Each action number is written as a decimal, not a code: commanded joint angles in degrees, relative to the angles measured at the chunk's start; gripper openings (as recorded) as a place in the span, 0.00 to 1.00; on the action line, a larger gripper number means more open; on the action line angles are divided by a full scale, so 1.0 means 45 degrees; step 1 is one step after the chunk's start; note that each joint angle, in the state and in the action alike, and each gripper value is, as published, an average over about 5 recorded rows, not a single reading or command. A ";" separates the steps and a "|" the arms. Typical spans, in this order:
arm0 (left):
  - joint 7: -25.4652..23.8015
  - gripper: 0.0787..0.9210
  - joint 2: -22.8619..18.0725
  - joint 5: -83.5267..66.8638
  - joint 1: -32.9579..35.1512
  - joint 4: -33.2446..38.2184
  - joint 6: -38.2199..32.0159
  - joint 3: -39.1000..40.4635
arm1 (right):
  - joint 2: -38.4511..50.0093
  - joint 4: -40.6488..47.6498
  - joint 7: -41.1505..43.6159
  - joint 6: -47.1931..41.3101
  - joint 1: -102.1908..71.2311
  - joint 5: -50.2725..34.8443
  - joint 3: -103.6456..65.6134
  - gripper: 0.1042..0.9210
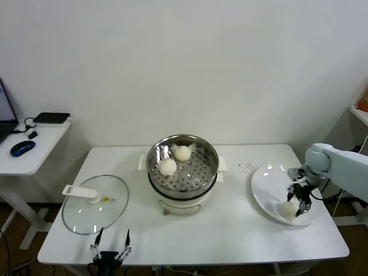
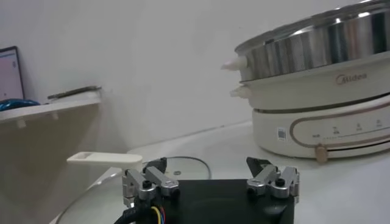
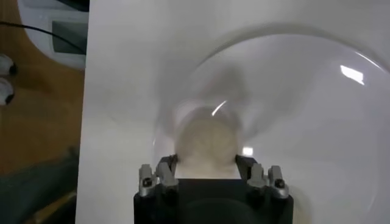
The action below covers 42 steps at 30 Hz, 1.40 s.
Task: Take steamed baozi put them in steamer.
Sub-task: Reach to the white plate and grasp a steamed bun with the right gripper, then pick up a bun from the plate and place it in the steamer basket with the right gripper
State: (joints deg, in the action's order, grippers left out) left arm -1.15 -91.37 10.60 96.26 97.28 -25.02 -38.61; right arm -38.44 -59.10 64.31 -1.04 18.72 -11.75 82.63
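The steel steamer (image 1: pixel 210 156) stands on its white pot base at the table's middle and holds two off-white baozi (image 1: pixel 183 153) (image 1: pixel 168 167). A third baozi (image 1: pixel 287 210) lies on the white plate (image 1: pixel 264 183) at the right. My right gripper (image 1: pixel 297 205) is down over it, its fingers closing on both sides of the bun. In the right wrist view the baozi (image 3: pixel 206 141) sits between the fingers of the gripper (image 3: pixel 206 163) on the plate (image 3: pixel 304 109). A fourth baozi shows in part on the plate beside the right gripper. My left gripper (image 1: pixel 110 248) is open and empty at the table's front edge.
The glass lid (image 1: pixel 95 204) with a white handle lies flat at the front left, just beyond the left gripper (image 2: pixel 207 167); it also shows in the left wrist view (image 2: pixel 116 182) with the steamer (image 2: pixel 317 49). A side desk (image 1: pixel 31 146) stands at the left.
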 commanded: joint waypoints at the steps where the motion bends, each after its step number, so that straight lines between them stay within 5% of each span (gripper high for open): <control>1: 0.0002 0.88 0.0015 -0.0004 0.0025 0.0024 -0.0020 -0.0004 | -0.0015 -0.0156 -0.0064 0.0031 0.0183 0.0060 0.0027 0.64; 21: -0.0004 0.88 0.0135 0.0091 0.0225 0.0217 -0.0137 0.0053 | -0.2495 -0.4145 0.0985 0.3193 0.8641 -0.2451 0.3785 0.61; 30: -0.0002 0.88 0.0085 0.0159 0.0219 0.0172 -0.0159 0.0081 | -0.4347 -0.5478 0.0265 0.4767 0.8420 -0.0767 0.1353 0.64; 42: 0.0007 0.88 0.0082 0.0105 0.0145 0.0058 -0.0192 -0.0113 | -0.7838 -0.3725 -0.0781 0.4395 0.5759 0.0224 0.0253 0.64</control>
State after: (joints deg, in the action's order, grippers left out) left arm -1.13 -91.00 11.19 96.96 97.66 -25.84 -38.79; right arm -61.52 -78.08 63.55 17.20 50.04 -14.24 87.87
